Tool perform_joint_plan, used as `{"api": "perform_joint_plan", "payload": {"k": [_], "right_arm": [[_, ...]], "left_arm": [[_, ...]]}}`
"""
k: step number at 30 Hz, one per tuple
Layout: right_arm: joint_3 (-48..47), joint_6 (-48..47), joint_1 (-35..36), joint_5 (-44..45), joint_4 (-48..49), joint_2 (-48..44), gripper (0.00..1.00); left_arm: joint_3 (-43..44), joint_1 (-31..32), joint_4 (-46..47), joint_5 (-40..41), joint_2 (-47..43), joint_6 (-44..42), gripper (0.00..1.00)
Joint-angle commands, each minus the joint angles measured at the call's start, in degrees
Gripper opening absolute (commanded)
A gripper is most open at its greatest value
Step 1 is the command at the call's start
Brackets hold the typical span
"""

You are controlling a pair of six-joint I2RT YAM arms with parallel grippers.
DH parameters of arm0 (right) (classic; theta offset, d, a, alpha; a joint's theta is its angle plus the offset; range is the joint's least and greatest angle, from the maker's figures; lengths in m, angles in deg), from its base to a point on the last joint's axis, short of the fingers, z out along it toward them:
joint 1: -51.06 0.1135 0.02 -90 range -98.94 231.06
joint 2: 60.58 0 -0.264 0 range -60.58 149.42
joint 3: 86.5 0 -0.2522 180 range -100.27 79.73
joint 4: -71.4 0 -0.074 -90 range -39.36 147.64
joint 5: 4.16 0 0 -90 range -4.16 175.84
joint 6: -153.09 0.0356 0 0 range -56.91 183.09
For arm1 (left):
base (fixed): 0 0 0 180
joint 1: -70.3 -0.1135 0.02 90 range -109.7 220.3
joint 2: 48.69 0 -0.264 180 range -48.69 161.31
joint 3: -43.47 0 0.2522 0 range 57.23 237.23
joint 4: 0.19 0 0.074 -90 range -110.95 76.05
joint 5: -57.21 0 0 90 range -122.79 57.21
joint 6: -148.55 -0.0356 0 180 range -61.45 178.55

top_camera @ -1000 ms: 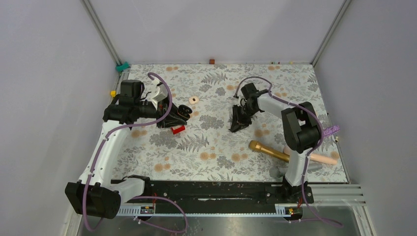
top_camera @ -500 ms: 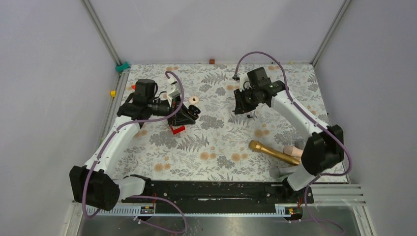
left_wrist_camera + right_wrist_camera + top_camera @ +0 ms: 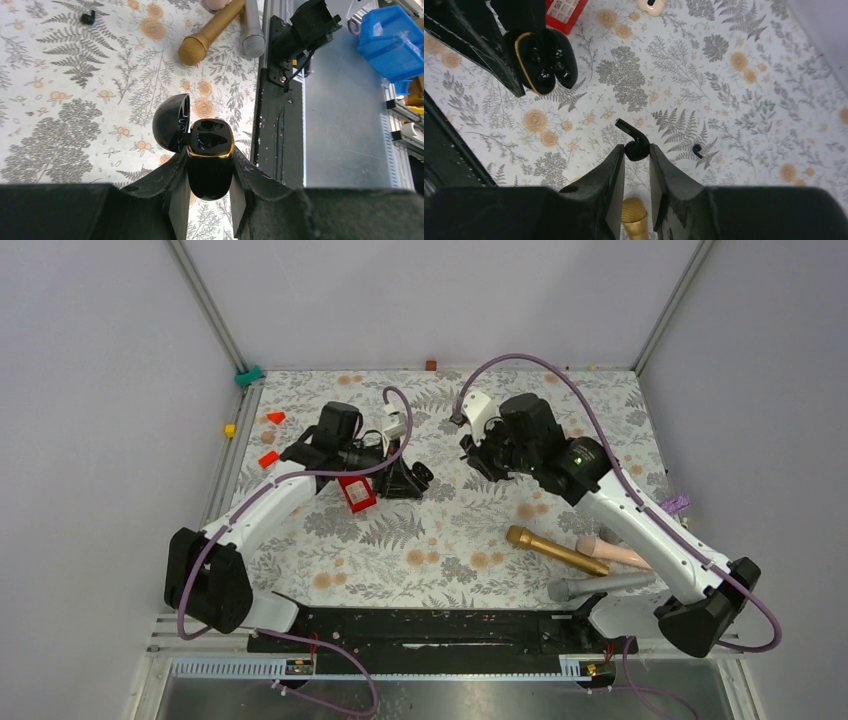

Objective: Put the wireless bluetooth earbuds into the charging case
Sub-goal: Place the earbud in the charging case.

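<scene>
My left gripper (image 3: 210, 161) is shut on the black charging case (image 3: 210, 150), held above the table. Its lid is swung open to the left, showing a gold rim and two empty wells. In the top view the case (image 3: 420, 476) hangs just right of the red box (image 3: 355, 492). My right gripper (image 3: 637, 150) is shut on a black earbud (image 3: 636, 145), stem pointing up-left, clear of the table. A second black earbud (image 3: 697, 149) lies on the cloth just right of the fingertips and also shows far off in the left wrist view (image 3: 88, 18). The two grippers (image 3: 478, 452) face each other mid-table.
A gold microphone (image 3: 545, 548), a grey one (image 3: 600, 585) and a pink one (image 3: 620, 552) lie near the right arm's base. Orange-red triangular bits (image 3: 275, 417) sit at the far left. A pale rounded object (image 3: 651, 5) lies beyond the red box (image 3: 566, 10).
The left arm has swung toward the middle of the table. The left gripper carried the open case rightward. The right gripper lifted off the cloth with the earbud.
</scene>
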Motion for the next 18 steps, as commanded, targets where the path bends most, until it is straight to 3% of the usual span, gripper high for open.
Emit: {"api": "perform_joint_plan", "payload": {"k": [1, 9, 18], "right_arm": [[2.6, -6.7, 5.6, 9.3, 5.9, -2.6, 0.24], [4.9, -10.6, 14.8, 21.2, 10.1, -2.3, 0.25], [3.7, -9.5, 19.4, 24.5, 9.2, 1.4, 0.25]], "left_arm": [[1.9, 1.3, 3.7, -2.2, 0.7, 3.0, 0.00], [0.6, 1.5, 5.9, -2.9, -0.5, 3.9, 0.00], [-2.3, 1.8, 9.7, 0.3, -4.0, 3.3, 0.00]]}}
